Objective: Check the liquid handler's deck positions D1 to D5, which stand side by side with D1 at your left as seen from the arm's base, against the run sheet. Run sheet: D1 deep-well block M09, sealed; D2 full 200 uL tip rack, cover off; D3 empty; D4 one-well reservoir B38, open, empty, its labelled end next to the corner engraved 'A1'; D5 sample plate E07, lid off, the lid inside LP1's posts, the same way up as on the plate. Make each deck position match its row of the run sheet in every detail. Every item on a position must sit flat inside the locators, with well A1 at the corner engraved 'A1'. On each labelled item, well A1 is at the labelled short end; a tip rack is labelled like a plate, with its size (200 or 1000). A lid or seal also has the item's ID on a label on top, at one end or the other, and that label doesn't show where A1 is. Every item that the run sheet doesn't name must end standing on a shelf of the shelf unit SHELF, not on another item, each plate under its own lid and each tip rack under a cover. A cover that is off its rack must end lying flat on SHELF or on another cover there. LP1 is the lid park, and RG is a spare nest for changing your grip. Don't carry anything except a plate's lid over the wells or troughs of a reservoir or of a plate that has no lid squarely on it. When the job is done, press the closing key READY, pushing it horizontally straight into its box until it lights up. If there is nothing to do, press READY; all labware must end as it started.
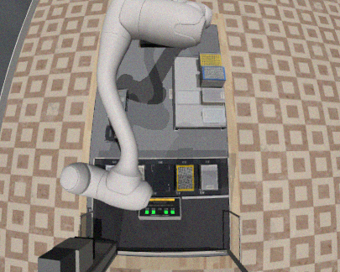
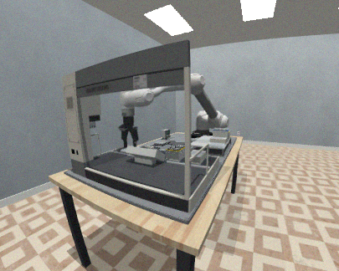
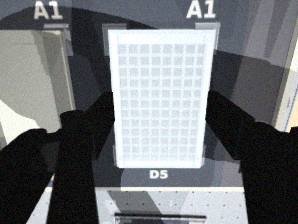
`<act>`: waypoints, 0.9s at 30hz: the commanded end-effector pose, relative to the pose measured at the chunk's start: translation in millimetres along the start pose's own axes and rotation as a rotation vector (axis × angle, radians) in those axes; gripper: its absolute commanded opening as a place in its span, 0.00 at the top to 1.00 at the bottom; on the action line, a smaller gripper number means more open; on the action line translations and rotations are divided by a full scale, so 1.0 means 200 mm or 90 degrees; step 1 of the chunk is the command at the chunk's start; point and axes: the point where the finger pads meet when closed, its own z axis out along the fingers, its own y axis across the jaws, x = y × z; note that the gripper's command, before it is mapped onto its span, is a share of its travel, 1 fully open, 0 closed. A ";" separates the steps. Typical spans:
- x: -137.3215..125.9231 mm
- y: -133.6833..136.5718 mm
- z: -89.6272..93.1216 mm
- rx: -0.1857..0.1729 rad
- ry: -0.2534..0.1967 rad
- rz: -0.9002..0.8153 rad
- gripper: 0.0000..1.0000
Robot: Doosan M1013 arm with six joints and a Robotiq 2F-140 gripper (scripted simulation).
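Observation:
In the wrist view my gripper (image 3: pixel 159 105) is shut on the long sides of a pale well plate (image 3: pixel 160 97) with a fine grid of wells. It sits in deck position D5 (image 3: pixel 158 174), whose dark nest shows around it. The engraved A1 corner (image 3: pixel 201 9) is at the plate's far right. I see no label on the plate. In the exterior view the gripper (image 2: pixel 128 133) hangs a little above the deck's far end. In the overhead view the arm (image 1: pixel 122 138) hides D5 and most of D4. A pale item (image 3: pixel 30 90) sits in D4.
On the deck row a yellow tip rack (image 1: pixel 185 177) and a grey sealed block (image 1: pixel 209 176) stand beside a bare nest (image 1: pixel 162 176). The shelf unit (image 1: pixel 190 92) holds a yellow rack (image 1: pixel 210 60), a blue rack (image 1: pixel 213 75) and two pale items. A panel with green lights (image 1: pixel 159 208) is in front.

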 end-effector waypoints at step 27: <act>-0.01 0.01 0.03 -0.001 -0.003 0.003 0.21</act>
